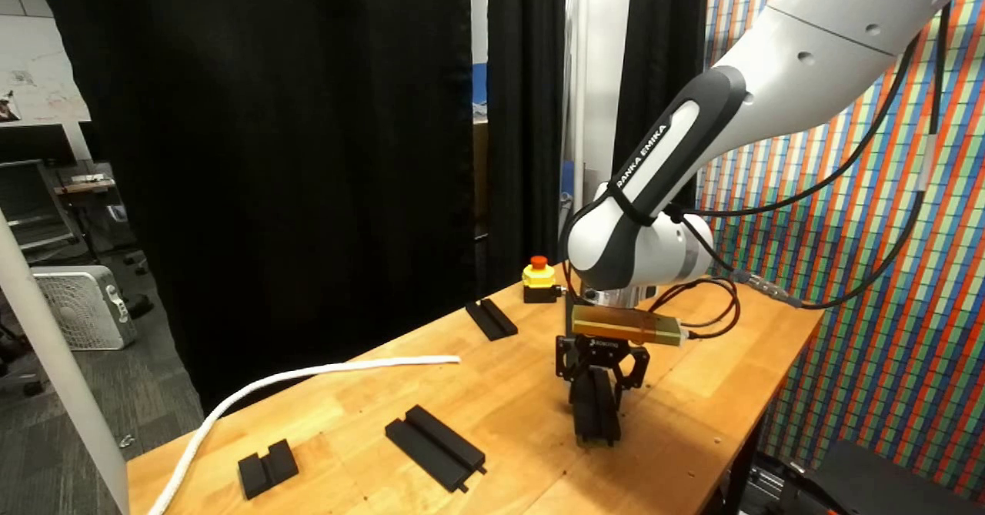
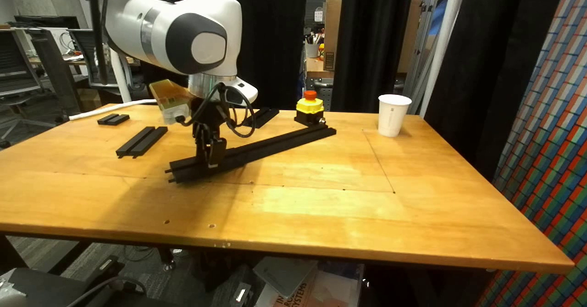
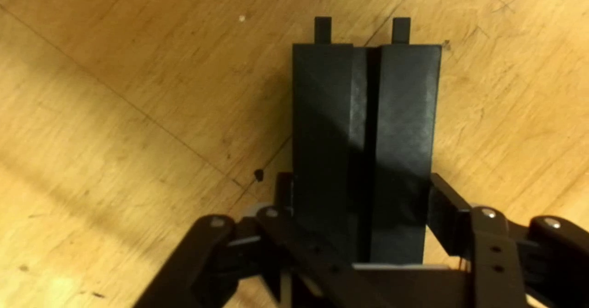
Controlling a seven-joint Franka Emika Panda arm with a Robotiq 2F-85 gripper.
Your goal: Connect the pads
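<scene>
Long black bar (image 2: 257, 153): one end near the emergency stop (image 2: 310, 106), the other well apart from it; there my fingers (image 3: 446, 216) pinch both long sides, near the slim tabs (image 3: 323, 30). I judge it light, stiff, fairly slick; outer sides suit my hold, tabs might snap. Grooved pad (image 1: 492, 319) lies near the stop; tabbed pad (image 1: 435, 447) farther off; blocky pad (image 1: 267, 469) farthest.

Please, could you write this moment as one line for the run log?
Claw: shut on long black bar, near one end | Loose pads: three, not yet joined | Also on table: white cup, red-topped yellow box
</scene>
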